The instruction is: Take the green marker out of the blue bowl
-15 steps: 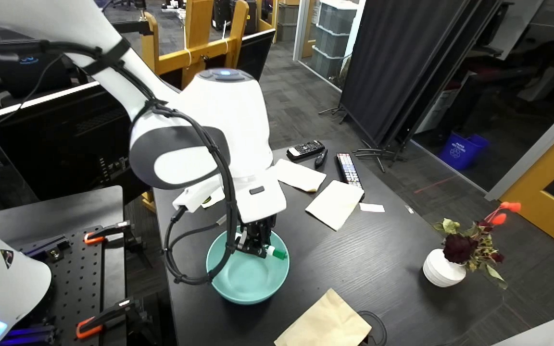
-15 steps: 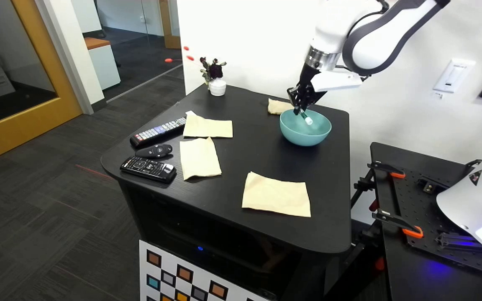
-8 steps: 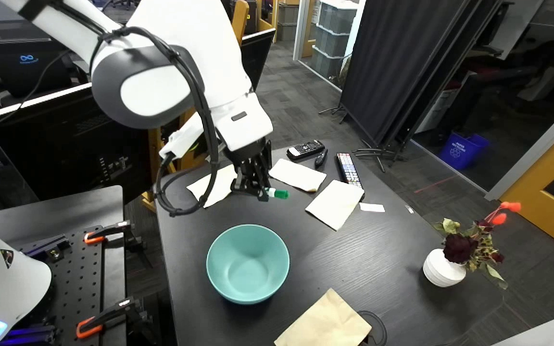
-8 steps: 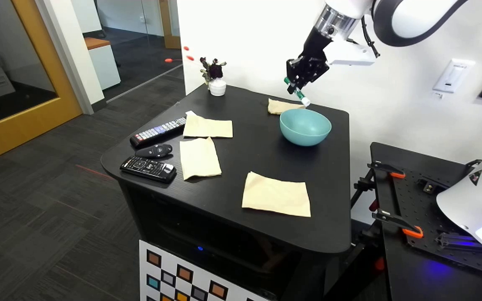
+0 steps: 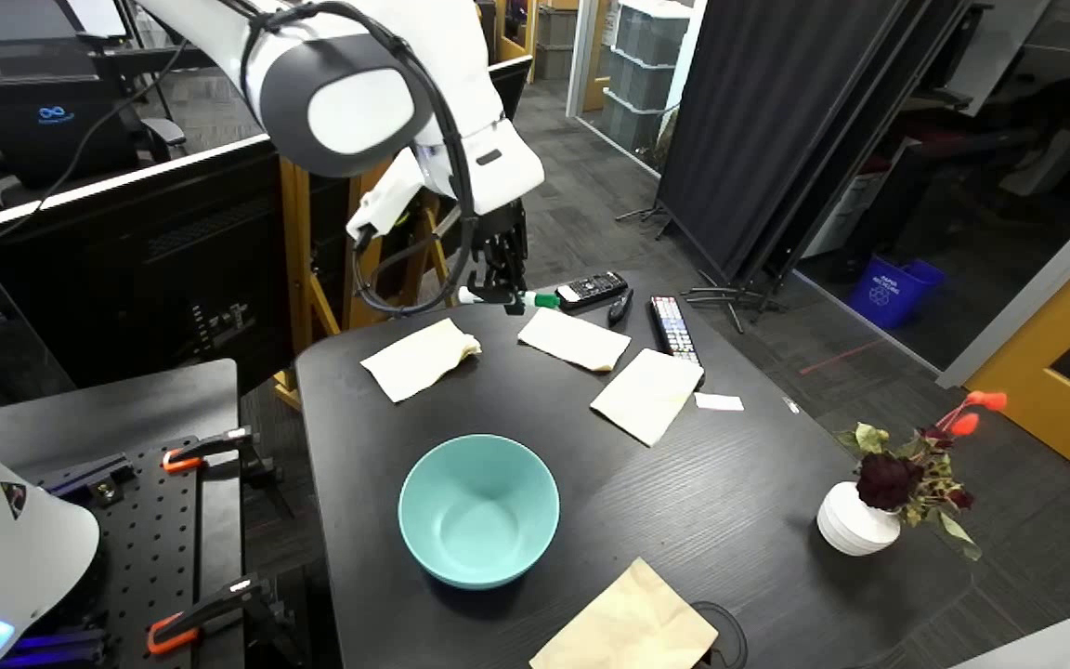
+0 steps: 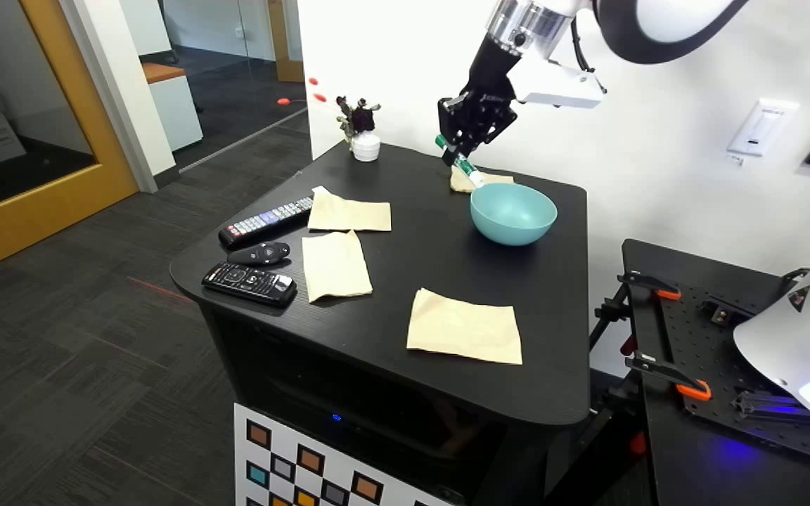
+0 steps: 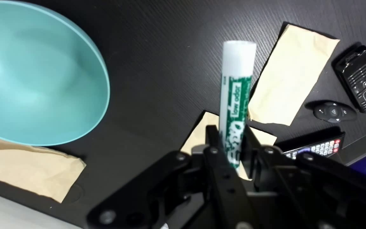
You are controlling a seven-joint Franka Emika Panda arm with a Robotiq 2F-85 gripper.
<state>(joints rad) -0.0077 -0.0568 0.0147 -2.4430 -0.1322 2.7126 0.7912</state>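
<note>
The green marker (image 7: 235, 105), a slim plastic cylinder with a green-and-white printed barrel, a white end and a green end, is in the air above the black wood-grain table (image 6: 419, 260). In an exterior view, a flat white board (image 6: 310, 472) with coloured squares shows nearest, below the table's near edge. On the near right of the tabletop lies a cream rectangular sheet (image 6: 465, 327); whether paper or cloth, I cannot tell. At the near left lie a black rectangular remote (image 6: 249, 284), then a small black oval remote (image 6: 259, 254), then a long black remote (image 6: 269, 221) with coloured keys. Just right of these are a second cream sheet (image 6: 337, 266) and, farther back, a third cream sheet (image 6: 352, 214). Farther, on the right, the round teal-blue plastic bowl (image 6: 512, 228) stands upright. To its left, in the air, is the black two-fingered gripper (image 7: 232, 138), its fingers pressed on either side of the marker's barrel and parted only by its thickness. The marker is tilted, green end up and to the left, white end down and to the right, outside the bowl and apart from it. Beyond the bowl lies a fourth cream sheet (image 6: 460, 185), partly hidden. At the far left stands a ridged white vase (image 6: 365, 147) with dark red flowers (image 6: 362, 118).
</note>
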